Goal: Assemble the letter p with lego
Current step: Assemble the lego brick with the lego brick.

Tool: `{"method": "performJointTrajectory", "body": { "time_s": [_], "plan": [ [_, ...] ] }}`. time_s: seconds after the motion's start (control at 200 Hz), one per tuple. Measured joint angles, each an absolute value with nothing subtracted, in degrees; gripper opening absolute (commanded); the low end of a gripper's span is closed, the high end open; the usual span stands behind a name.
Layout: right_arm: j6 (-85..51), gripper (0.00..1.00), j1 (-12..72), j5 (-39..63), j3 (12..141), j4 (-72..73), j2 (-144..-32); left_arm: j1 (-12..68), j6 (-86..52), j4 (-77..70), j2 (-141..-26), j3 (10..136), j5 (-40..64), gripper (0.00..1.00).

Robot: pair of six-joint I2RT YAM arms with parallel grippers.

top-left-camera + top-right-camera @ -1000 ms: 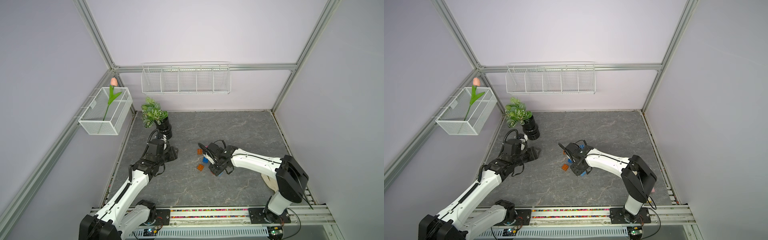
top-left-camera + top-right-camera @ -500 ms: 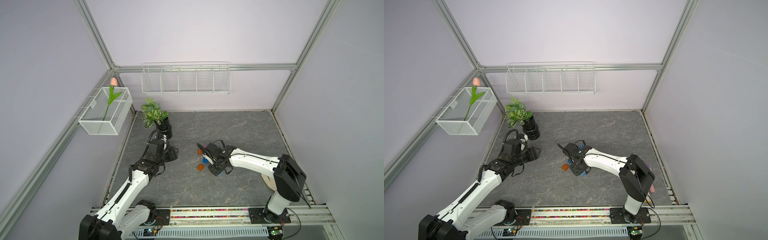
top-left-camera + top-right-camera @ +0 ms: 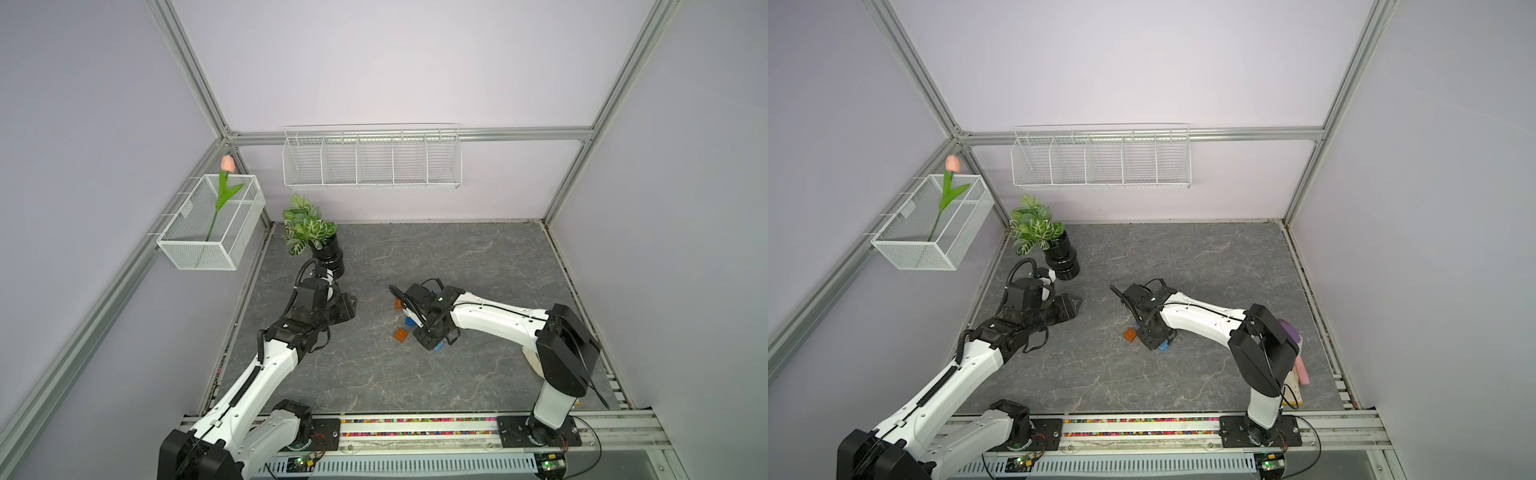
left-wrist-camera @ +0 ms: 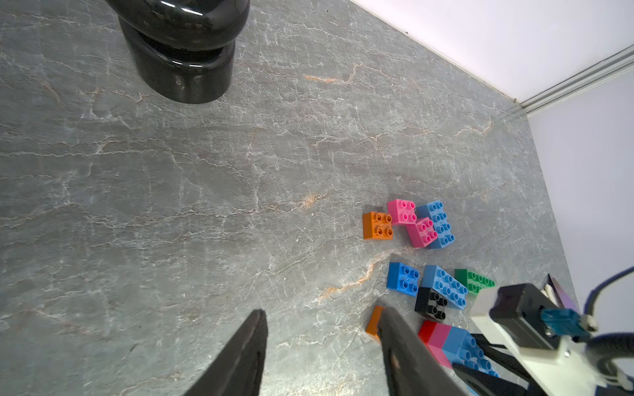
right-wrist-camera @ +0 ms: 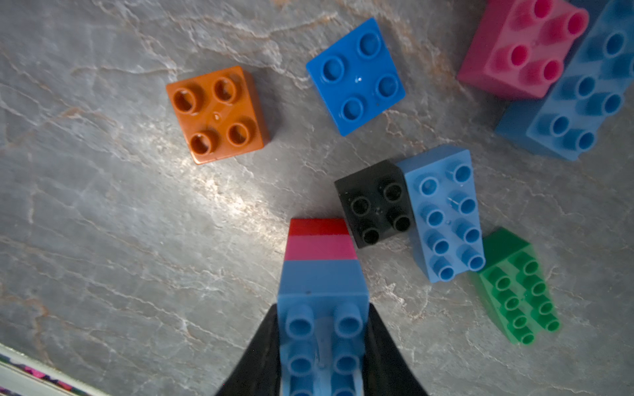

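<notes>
Right fingers (image 5: 252,363) are pinching the light blue brick (image 5: 322,329) that tops a little blue-pink-red stack (image 5: 320,247), near the middle of the grey surface (image 5: 103,240). Loose lego sits around it: orange square (image 5: 216,115), blue square (image 5: 355,75), black square (image 5: 375,202) touching a light blue oblong (image 5: 446,212), green oblong (image 5: 514,284) just beside that. Left fingers (image 4: 240,356) hang half open over the surface, near the black pot (image 4: 182,51).
</notes>
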State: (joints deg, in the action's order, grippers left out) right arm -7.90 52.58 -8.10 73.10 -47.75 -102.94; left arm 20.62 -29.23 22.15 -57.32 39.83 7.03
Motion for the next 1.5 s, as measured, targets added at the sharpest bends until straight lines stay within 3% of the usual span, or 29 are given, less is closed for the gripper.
{"method": "performJointTrajectory", "body": {
  "time_s": [0.48,0.61,0.755,0.9,1.195,1.499],
  "plan": [
    [-5.3,0.21,53.34,-6.5,76.12,-47.59,-105.03,20.62,-29.23,22.52,-56.51,39.83,7.09,0.59],
    [-4.47,0.29,53.65,-6.35,76.36,-47.18,-105.25,20.62,-29.23,22.63,-55.94,39.83,6.46,0.6],
    [-4.16,0.49,53.67,-6.07,76.25,-46.85,-105.34,20.62,-29.21,22.7,-55.92,39.83,6.02,0.61],
    [-4.27,0.6,53.84,-4.97,75.79,-46.5,-106.65,20.62,-29.21,22.9,-55.92,39.83,5.91,0.62],
    [-4.51,0.69,53.82,-5.08,76.75,-47.13,-106.74,20.62,-29.21,23.03,-55.75,39.83,5.85,0.63],
    [-7.79,0.69,50.98,-4.84,86.0,-48.86,-106.52,20.62,-29.21,23.03,-54.74,39.83,5.21,0.64]
  ]
}}
